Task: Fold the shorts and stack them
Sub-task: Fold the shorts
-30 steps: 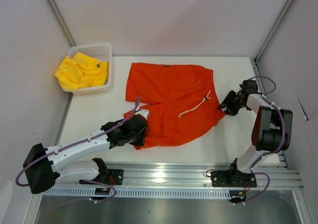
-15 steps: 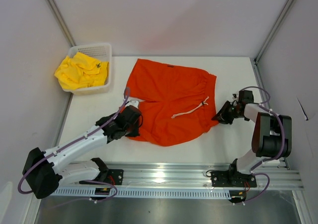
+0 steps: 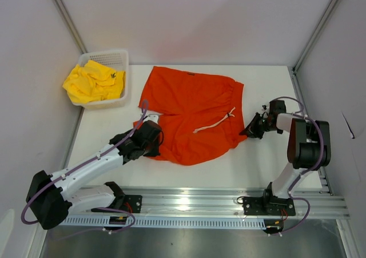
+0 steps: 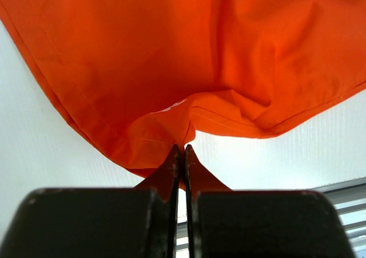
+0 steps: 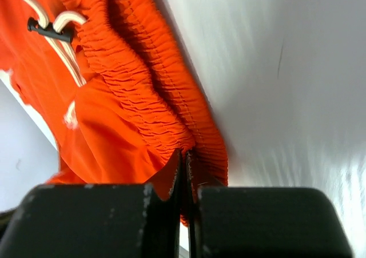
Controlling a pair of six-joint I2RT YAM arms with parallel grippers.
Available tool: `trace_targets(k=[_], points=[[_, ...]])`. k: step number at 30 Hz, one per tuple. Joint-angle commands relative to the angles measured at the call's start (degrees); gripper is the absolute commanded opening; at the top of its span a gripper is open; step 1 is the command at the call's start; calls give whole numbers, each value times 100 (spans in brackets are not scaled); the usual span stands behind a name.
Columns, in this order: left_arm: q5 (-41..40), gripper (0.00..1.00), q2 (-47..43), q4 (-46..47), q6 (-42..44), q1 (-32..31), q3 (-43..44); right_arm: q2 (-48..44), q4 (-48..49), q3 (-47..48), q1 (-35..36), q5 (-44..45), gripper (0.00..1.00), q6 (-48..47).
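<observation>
The orange-red shorts [image 3: 191, 112] have slid slightly left across the table [image 3: 269, 166]; the yellow shorts [image 3: 91, 82] lie in the basket [image 3: 106, 56] at far left; the left tool [image 4: 183, 154] pinches the orange-red hem; the right tool [image 5: 184, 158] pinches their gathered waistband.

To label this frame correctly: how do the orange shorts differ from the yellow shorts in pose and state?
The orange shorts lie spread on the table; the yellow shorts sit crumpled in the basket. The left gripper and right gripper each pinch the orange shorts' edge with shut fingers; no gripper touches the yellow shorts. Neither is folded yet.
</observation>
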Motion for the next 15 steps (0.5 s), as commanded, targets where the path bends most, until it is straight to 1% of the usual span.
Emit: trace_targets(k=[1,3,4,6,7,9,11,12,13,14,15], points=[[16,0,-120,150,90,49,37,434,97,701,-140,169,0,216],[94,0,-111,211,90,49,2,602,-35,1034,-149,414,0,269],[147,0,-120,264,90,49,-7,690,-114,1376,-158,477,0,313],[322,0,-120,378,99,49,-86,980,-167,1729,-167,565,0,401],[402,0,-103,474,125,49,-95,1077,-202,2079,-167,565,0,471],[516,0,-41,554,134,40,-138,1288,-255,2388,-167,617,0,524],[631,0,-6,633,126,31,-182,1306,-361,2644,-158,644,22,489],[657,0,-32,668,99,14,-217,1193,-361,2645,-167,722,44,489],[675,0,-41,712,90,5,-244,1096,-335,2610,-167,775,51,498],[675,0,-67,739,64,-13,-270,1000,-317,2496,-184,820,55,489],[684,0,-120,765,38,-39,-288,790,-273,2400,-193,863,56,506]])
